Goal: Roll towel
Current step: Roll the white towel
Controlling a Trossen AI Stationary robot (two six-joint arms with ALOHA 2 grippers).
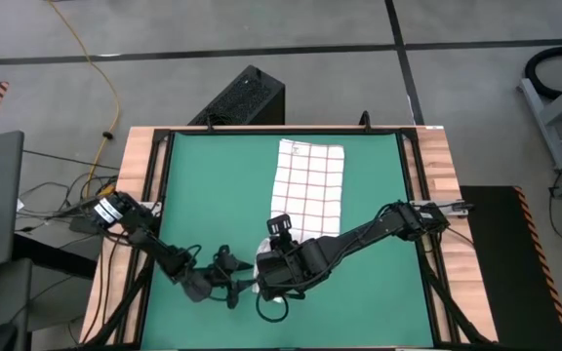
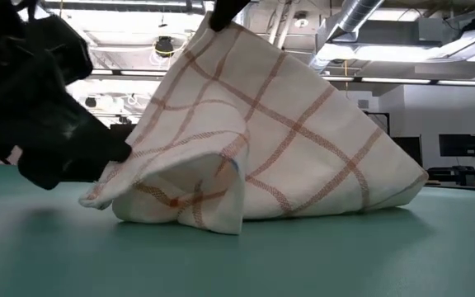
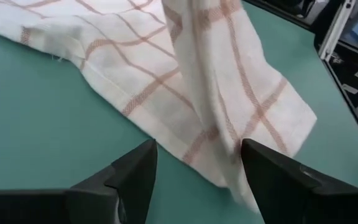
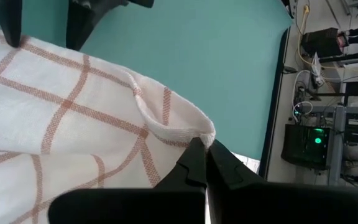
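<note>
The towel (image 1: 308,185), white with a red-brown grid, lies lengthwise on the green mat (image 1: 203,185). Its far part is flat and its near end is raised like a tent (image 2: 262,124), with the lower folds (image 2: 180,206) resting on the mat. My right gripper (image 4: 205,155) is above the near end, shut on the towel's top edge (image 2: 221,21). My left gripper (image 3: 197,155) is low on the mat to the left of the raised end. It is open, with the towel's near corner (image 3: 229,155) just ahead of its fingers. My right gripper pinches a folded corner of the towel's hemmed edge (image 4: 194,134) between its two fingertips, slanting down from above. The near end hangs below them in loose folds, while the far part stays on the mat. Whether my left gripper's fingers (image 3: 272,180) touch the hanging fold, I cannot tell.
A wooden border with a black frame (image 1: 418,175) surrounds the mat. A black box (image 1: 247,97) stands beyond the far edge and cables lie on the floor at the left. Bare mat (image 1: 379,292) lies on both sides of the towel.
</note>
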